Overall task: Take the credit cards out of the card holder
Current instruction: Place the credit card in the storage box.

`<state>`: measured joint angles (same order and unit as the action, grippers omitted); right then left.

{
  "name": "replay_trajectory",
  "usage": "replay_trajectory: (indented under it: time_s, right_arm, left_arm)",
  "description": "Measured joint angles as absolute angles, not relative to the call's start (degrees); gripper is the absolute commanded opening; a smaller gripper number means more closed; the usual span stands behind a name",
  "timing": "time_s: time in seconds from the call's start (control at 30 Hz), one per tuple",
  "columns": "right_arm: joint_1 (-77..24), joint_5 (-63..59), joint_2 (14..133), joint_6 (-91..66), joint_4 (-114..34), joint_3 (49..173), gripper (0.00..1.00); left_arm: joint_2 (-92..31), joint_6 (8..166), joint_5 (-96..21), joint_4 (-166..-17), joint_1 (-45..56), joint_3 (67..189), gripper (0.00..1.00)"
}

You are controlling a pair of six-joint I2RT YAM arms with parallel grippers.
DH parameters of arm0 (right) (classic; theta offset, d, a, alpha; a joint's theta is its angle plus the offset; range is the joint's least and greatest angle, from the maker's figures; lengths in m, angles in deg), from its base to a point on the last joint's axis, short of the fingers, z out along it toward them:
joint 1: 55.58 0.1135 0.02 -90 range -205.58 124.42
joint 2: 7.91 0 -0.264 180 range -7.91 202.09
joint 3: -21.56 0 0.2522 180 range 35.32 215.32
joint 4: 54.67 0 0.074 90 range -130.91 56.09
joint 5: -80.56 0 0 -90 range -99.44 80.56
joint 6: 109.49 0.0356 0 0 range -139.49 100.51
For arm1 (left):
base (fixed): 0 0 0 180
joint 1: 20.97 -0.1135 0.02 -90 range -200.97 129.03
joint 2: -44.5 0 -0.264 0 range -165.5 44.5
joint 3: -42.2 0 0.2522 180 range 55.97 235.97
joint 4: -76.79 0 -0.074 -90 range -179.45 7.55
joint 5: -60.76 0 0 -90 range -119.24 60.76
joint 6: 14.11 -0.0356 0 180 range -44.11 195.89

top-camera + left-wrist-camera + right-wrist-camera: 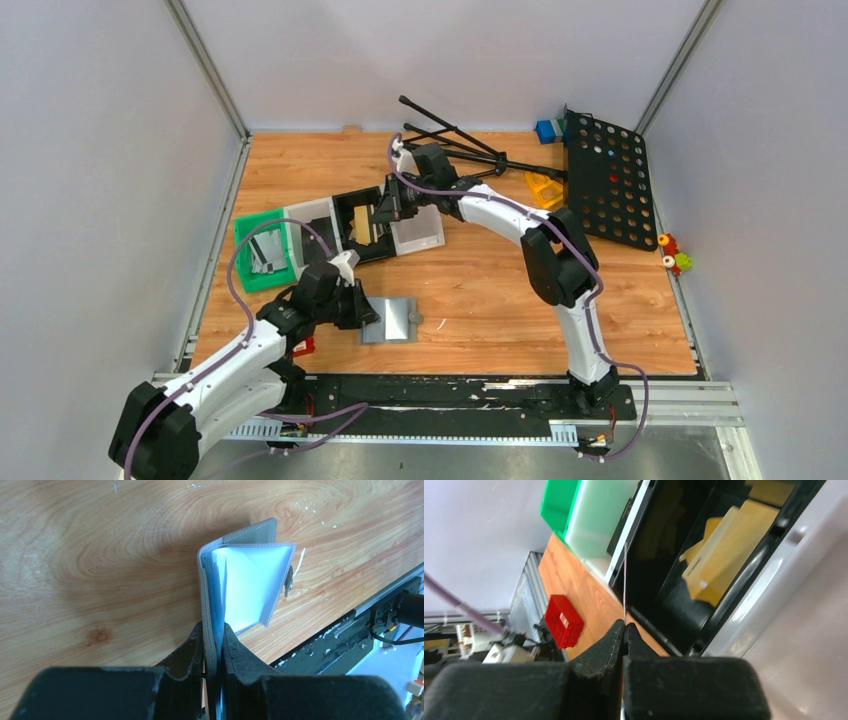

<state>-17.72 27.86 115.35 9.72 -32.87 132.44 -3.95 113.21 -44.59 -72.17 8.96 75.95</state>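
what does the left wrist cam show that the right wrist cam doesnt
Only the left wrist view: the flat grey folding card holder, spread open with pale inner sleeves showing, its edge clamped in the left gripper. Only the right wrist view: the right gripper shut on a thin card seen edge-on, over a black plastic tray holding gold cards, beside a white tray and a green tray, with a red block farther off. Both: the wooden table, and a gripper shut on something thin.
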Motion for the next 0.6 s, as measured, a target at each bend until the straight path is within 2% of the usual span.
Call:
replay_trajectory:
  time_s: [0.23,0.27,0.37,0.4,0.5,0.6]
  right_arm:
    - [-16.3,22.0,121.5,5.7,-26.6,143.5,0.0]
    - [-16.2,21.1,122.3,5.2,-25.9,144.9,0.04]
    - [-15.8,18.9,124.1,4.0,-23.8,147.9,0.29]
    - [-15.6,18.4,124.7,3.6,-23.4,148.7,0.33]
    - [-15.6,16.9,126.1,2.2,-21.6,151.3,0.4]
    - [-15.5,15.7,126.0,0.7,-20.1,151.8,0.43]
  left_arm:
    - [-2.8,113.1,-43.5,-72.1,9.0,75.9,0.12]
    - [-2.6,113.1,-43.4,-72.1,9.0,75.9,0.12]
    - [-2.0,113.1,-42.9,-72.1,9.0,75.9,0.12]
    - [-1.9,113.1,-42.8,-72.1,9.0,75.9,0.12]
    - [-1.8,113.1,-42.5,-72.0,9.0,75.9,0.13]
    - [-1.7,113.1,-42.4,-72.0,9.0,75.9,0.13]
